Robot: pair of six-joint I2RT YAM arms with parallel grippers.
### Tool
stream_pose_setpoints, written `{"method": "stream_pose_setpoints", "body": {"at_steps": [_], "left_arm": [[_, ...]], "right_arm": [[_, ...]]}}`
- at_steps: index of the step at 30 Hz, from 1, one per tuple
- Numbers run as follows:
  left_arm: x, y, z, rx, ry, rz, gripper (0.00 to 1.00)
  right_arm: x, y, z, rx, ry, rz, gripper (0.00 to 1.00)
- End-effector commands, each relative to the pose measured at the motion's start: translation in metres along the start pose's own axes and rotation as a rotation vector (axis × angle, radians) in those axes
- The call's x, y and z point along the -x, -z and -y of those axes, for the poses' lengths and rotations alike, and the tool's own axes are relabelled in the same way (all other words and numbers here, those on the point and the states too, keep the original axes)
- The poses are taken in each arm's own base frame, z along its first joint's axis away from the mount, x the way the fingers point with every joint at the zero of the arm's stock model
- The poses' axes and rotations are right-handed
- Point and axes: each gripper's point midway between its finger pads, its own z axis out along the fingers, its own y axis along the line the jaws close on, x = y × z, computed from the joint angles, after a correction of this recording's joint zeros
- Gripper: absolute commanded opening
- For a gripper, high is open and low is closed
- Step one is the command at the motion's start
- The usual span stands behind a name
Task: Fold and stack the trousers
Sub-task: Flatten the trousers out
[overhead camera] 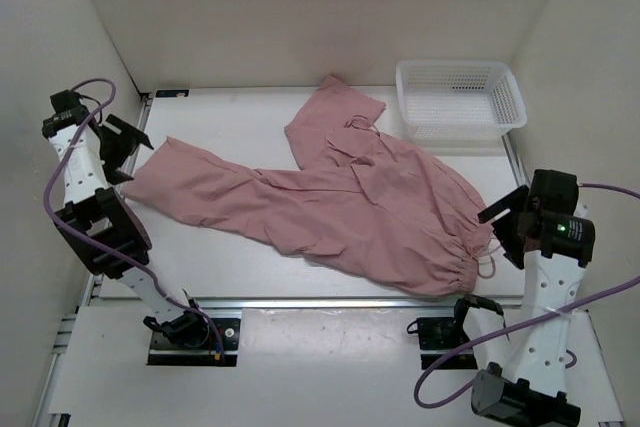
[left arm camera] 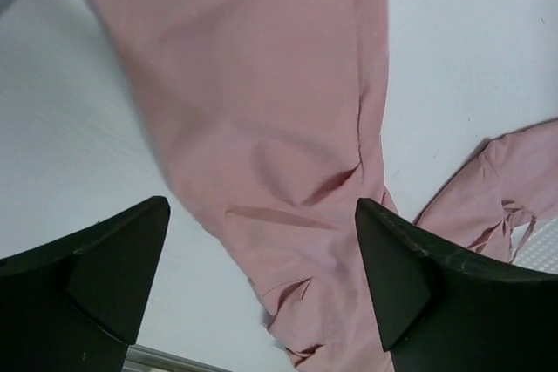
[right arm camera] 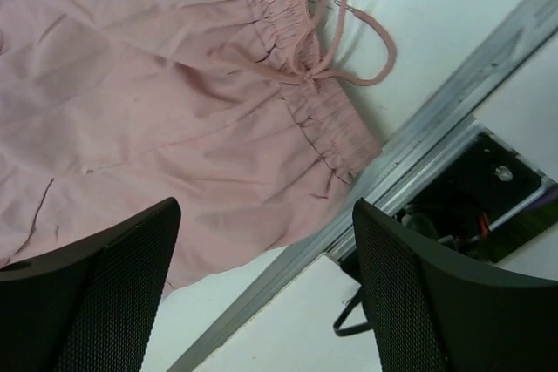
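Dusty-pink trousers (overhead camera: 340, 197): 1, spread out | white mesh basket (overhead camera: 462, 99): 1 | my left gripper (left arm camera: 261, 206), right gripper (right arm camera: 266, 206): 2, fingers apart, empty

The dusty-pink thin cloth trousers (overhead camera: 340, 207) look matt, soft and wrinkled, with a woven cord drawstring (right arm camera: 307, 69). The white mesh basket (overhead camera: 462, 119) is faintly glossy plastic. The white table (overhead camera: 220, 137) is smooth and matt, its edge rail (right arm camera: 410, 154) brushed metal. The right gripper (right arm camera: 264, 211) has black, finely grid-textured fingers (right arm camera: 105, 294).
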Motion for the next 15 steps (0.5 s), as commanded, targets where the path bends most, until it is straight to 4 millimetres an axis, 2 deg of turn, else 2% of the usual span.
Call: {"method": "stream_pose_setpoints", "body": {"at_steps": [1, 2, 3, 5, 6, 7, 8, 9, 10, 11, 12, 13, 14, 15], "left_arm": [[0.011, 0.053, 0.048, -0.119, -0.188, 0.162, 1.00], [0.010, 0.058, 0.055, -0.122, -0.206, 0.173, 1.00], [0.003, 0.067, 0.079, -0.164, -0.284, 0.191, 1.00], [-0.006, 0.070, 0.104, -0.186, -0.363, 0.204, 0.94], [-0.019, 0.075, 0.132, -0.225, -0.453, 0.213, 0.89], [-0.028, 0.072, 0.146, -0.243, -0.492, 0.202, 0.85], [-0.036, 0.053, 0.158, -0.242, -0.518, 0.163, 0.73], [-0.052, 0.057, 0.187, -0.289, -0.584, 0.161, 0.70], [-0.064, 0.049, 0.198, -0.290, -0.610, 0.127, 0.70], [-0.075, 0.018, 0.206, -0.262, -0.633, 0.074, 0.70], [-0.091, 0.022, 0.234, -0.309, -0.681, 0.078, 0.72], [-0.109, -0.012, 0.238, -0.276, -0.703, -0.002, 0.74], [-0.120, -0.021, 0.247, -0.278, -0.725, -0.024, 0.77], [-0.134, -0.015, 0.271, -0.326, -0.763, -0.009, 0.85]], "right_arm": [[0.021, 0.012, 0.005, -0.056, -0.027, 0.076, 0.85], [0.030, 0.013, 0.000, -0.047, -0.030, 0.102, 0.85], [0.034, 0.014, -0.007, -0.024, -0.020, 0.106, 0.85], [0.048, 0.009, -0.026, 0.041, -0.005, 0.125, 0.81], [0.052, 0.008, -0.037, 0.088, 0.007, 0.127, 0.74], [0.048, 0.002, -0.054, 0.157, 0.014, 0.079, 0.64], [0.057, -0.002, -0.071, 0.226, 0.043, 0.099, 0.27], [0.054, -0.019, -0.078, 0.229, 0.046, 0.045, 0.14], [0.054, -0.029, -0.081, 0.229, 0.047, 0.020, 0.03], [0.053, -0.035, -0.094, 0.271, 0.081, -0.006, 0.00], [0.050, -0.055, -0.096, 0.244, 0.091, -0.068, 0.00], [0.051, -0.063, -0.101, 0.240, 0.110, -0.083, 0.00], [0.048, -0.080, -0.101, 0.210, 0.130, -0.138, 0.00], [0.049, -0.087, -0.102, 0.198, 0.141, -0.154, 0.05]]}}
